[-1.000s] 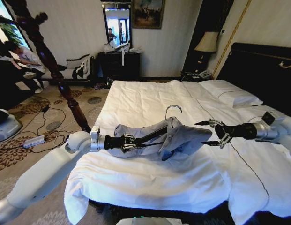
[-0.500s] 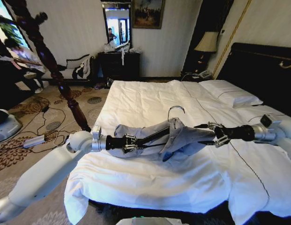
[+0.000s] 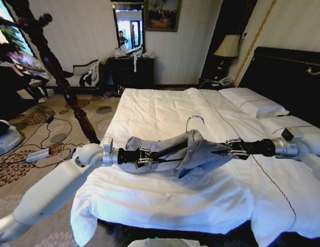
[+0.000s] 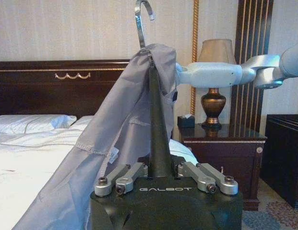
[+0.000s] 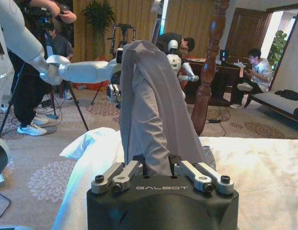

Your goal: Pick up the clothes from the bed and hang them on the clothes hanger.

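Left claw [image 3: 149, 156] clamped on clothes hanger [image 3: 167, 149] bar; grey clothes [image 3: 201, 152] draped over it, above the bed [image 3: 165, 110] near its foot edge. Right claw [image 3: 228, 150] pinched on the clothes' other end.

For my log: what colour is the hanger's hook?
Shiny silver metal, on the hanger's hook; it shows best in the left wrist view.

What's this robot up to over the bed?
It is putting a grey shirt on a hanger. The left tool grips one end of the hanger above the bed, with the shirt draped over it, hook poking out. The right tool has closed on the shirt's other side.
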